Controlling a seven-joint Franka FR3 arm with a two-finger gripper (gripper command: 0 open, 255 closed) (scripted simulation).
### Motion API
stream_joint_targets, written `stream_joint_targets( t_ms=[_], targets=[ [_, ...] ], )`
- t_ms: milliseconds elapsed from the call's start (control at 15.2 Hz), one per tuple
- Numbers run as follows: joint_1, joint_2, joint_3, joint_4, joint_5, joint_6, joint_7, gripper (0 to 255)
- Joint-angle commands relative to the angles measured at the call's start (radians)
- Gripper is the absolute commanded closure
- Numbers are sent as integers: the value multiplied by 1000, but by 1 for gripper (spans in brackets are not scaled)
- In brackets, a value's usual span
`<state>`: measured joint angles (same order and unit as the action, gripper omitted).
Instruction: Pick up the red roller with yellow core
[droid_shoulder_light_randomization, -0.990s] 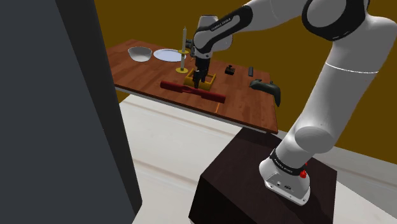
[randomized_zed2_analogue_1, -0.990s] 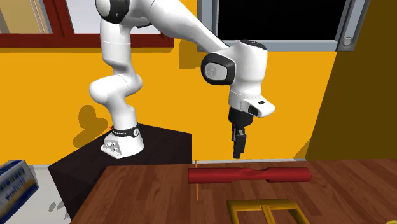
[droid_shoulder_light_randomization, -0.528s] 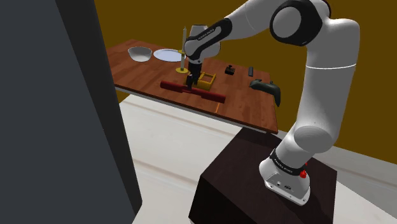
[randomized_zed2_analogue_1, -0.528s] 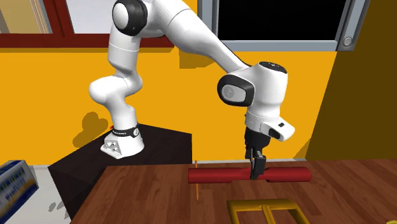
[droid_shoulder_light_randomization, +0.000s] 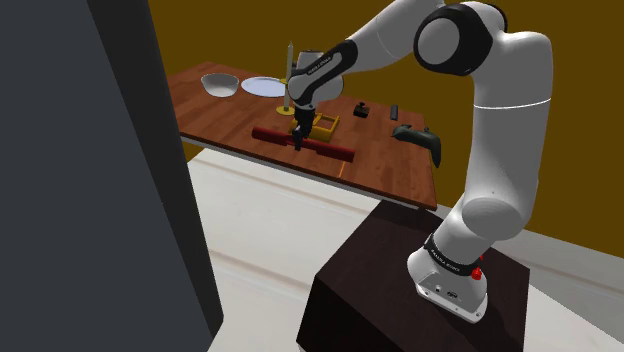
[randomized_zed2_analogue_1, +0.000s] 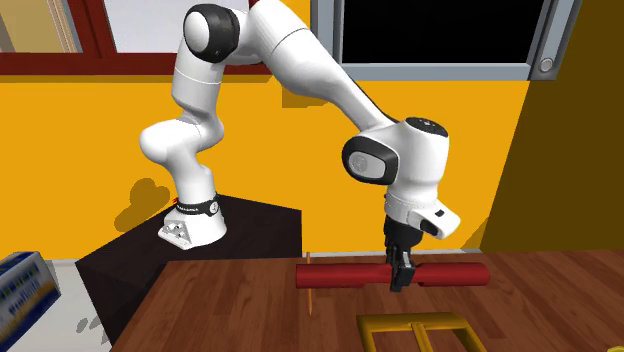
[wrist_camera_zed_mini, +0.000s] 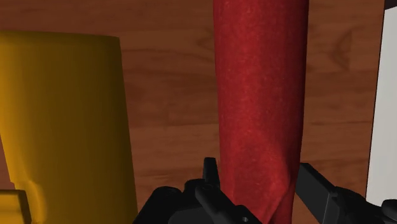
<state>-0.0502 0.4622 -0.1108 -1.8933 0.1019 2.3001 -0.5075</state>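
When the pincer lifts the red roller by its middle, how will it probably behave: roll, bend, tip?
The red roller is round and lies on the wooden table, so a sideways nudge would probably roll it. It looks straight and solid, likely stiff. The pincer sits at its narrow middle, so it should lift fairly level.

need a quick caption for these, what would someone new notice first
The big white arm arches down from its dark stand on the second exterior view's left, with its black gripper set right at the middle of a long red roller. The roller lies flat on a wooden table, near the edge facing the stand, with a yellow tray beside it.
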Motion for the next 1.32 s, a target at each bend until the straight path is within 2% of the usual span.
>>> stream_joint_targets(
  t_ms=[0, 528, 1254],
  targets=[
    [0, 1, 0, -3, 0, 4, 0, 255],
    [0, 4, 0, 2, 0, 2, 0, 255],
    [5, -85, -8, 30, -16, -115, 12, 255]
  ],
)
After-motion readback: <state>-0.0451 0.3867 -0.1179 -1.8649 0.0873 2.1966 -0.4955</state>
